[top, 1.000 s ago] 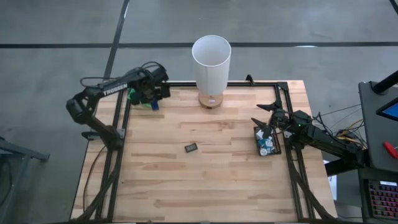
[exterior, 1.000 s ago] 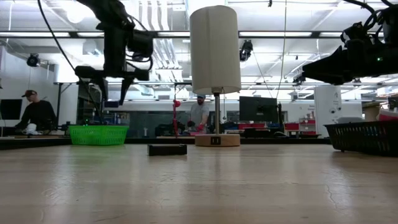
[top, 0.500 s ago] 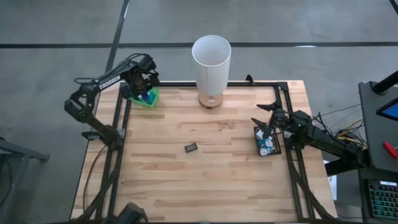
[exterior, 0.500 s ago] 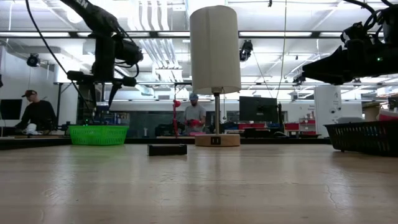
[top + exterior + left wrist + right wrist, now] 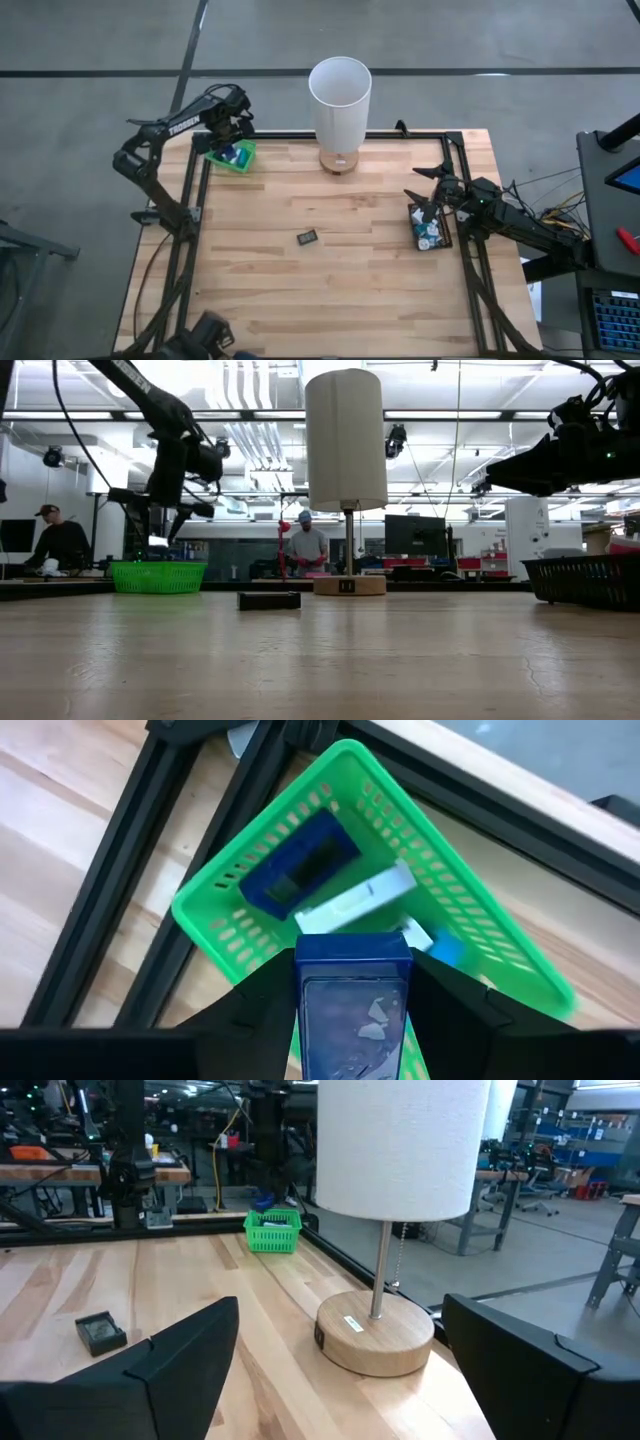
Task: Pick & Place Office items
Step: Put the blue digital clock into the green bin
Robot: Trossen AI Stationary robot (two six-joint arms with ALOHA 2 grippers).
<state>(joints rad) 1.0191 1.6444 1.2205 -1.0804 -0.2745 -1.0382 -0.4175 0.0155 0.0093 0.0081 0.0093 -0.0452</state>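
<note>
Blue item (image 5: 352, 1010) (bottom cut off) — gripped, over green basket (image 5: 470, 935)

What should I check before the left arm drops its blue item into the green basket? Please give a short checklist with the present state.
1. Blue item held between the left jaws: ok, the wrist view shows it gripped.
2. Left gripper above the green basket: ok in the high view; the basket lies just ahead in the wrist view.
3. Room in the basket: ok, only a dark blue piece, a white piece and a small blue bit inside.
4. Exact height over the basket: cannot tell.
5. Right gripper out of the way: ok, open, over the black tray.
6. Dark item mid-table not yet picked: not ok.
</note>
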